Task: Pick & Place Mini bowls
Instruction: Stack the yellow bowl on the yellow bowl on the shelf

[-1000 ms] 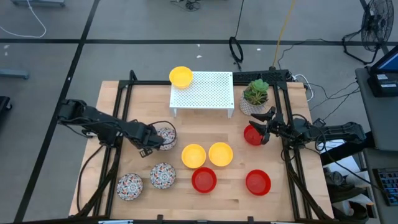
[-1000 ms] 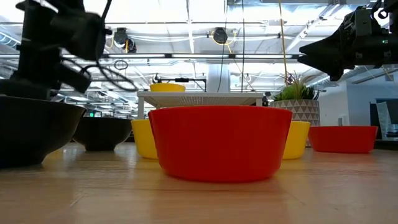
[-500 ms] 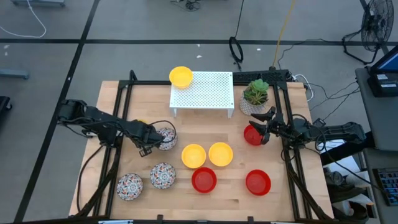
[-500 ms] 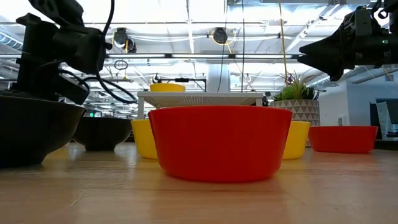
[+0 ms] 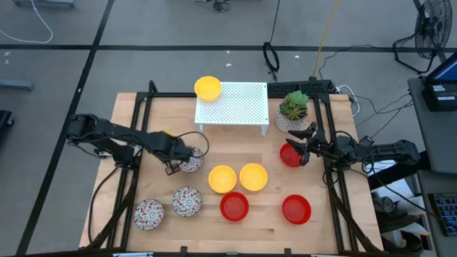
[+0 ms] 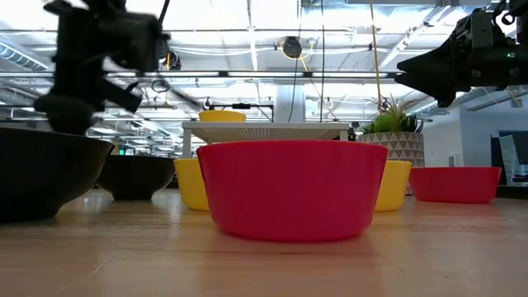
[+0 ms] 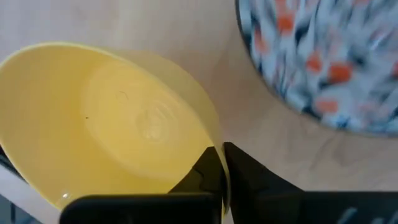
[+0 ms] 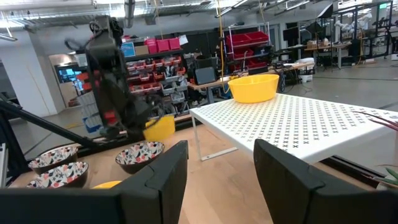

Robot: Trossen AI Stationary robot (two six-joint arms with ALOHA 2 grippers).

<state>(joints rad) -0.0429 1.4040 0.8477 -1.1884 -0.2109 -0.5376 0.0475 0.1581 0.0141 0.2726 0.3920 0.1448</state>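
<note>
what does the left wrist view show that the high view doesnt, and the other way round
Only the left wrist view shows the left gripper shut on a yellow bowl's rim. Only the high view shows the whole layout: the white rack with a yellow bowl on its corner, the plant, the red bowls, and the right gripper by a red bowl. Both show the mosaic bowl beside the left gripper, on the wooden table.

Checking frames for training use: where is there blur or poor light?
Left wrist view: the mosaic bowl is smeared by motion, the held yellow bowl sharp. Low view: the left arm is blurred, and the dark bowls at the side are backlit, pattern lost. High view: evenly lit.
</note>
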